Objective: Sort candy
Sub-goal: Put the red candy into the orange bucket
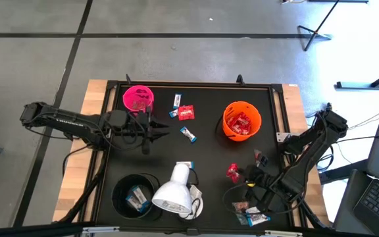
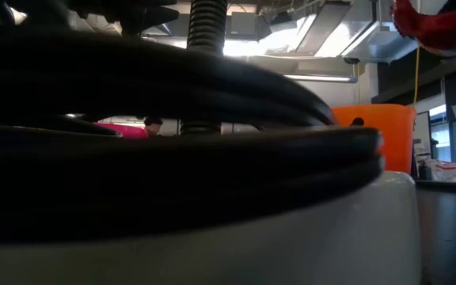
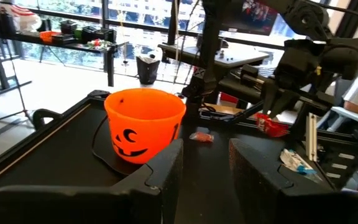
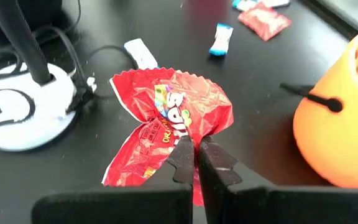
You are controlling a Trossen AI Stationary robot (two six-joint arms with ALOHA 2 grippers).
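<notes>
Candy packet (image 4: 166, 124) in right tool (image 4: 196, 149)

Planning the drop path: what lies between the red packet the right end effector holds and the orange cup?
In the high view, only bare black mat separates the red packet from the orange cup.

Orange cup (image 1: 242, 121) right, pink cup (image 1: 138, 98) far left, black cup (image 1: 135, 195) near, white lamp head (image 1: 174, 194) beside it.

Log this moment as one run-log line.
task: sort candy | right pincer: shut on red packet, near orange cup | left pincer: partly open, empty, by pink cup
</notes>
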